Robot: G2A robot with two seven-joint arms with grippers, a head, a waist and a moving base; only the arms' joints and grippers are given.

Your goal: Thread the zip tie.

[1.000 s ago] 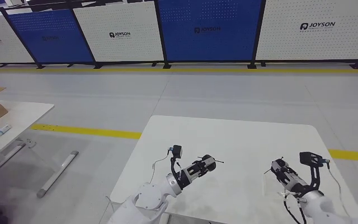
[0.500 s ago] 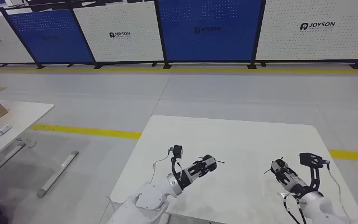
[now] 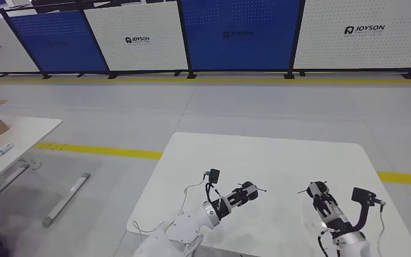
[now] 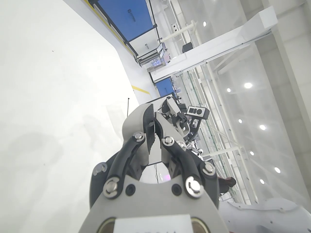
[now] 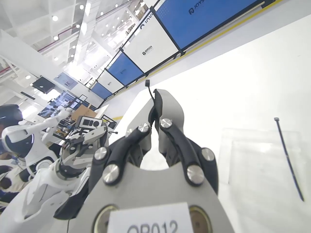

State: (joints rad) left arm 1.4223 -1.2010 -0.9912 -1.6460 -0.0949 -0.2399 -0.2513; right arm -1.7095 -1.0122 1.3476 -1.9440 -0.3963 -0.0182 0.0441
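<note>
Both grippers hover above the near part of the white table [image 3: 270, 154], facing each other with a small gap between them. My left gripper [image 3: 249, 192] is shut on a thin black zip tie [image 3: 259, 189], whose strap pokes out past the fingertips [image 4: 128, 106]. My right gripper [image 3: 314, 190] is shut on a second black zip tie, whose square head [image 5: 147, 82] stands just beyond the fingers [image 5: 160, 103]. In the left wrist view the right gripper [image 4: 173, 112] sits right behind my shut left gripper [image 4: 153, 122].
A spare black zip tie [image 5: 289, 158] lies flat on a clear tray [image 5: 226, 156] on the table beside the right gripper. The table's near edge runs just under both arms. Another white table [image 3: 19, 135] stands far off at the left.
The left gripper has moved toward the right one with its zip tie. The right gripper has shifted slightly toward the left, so the gap between them is smaller.
</note>
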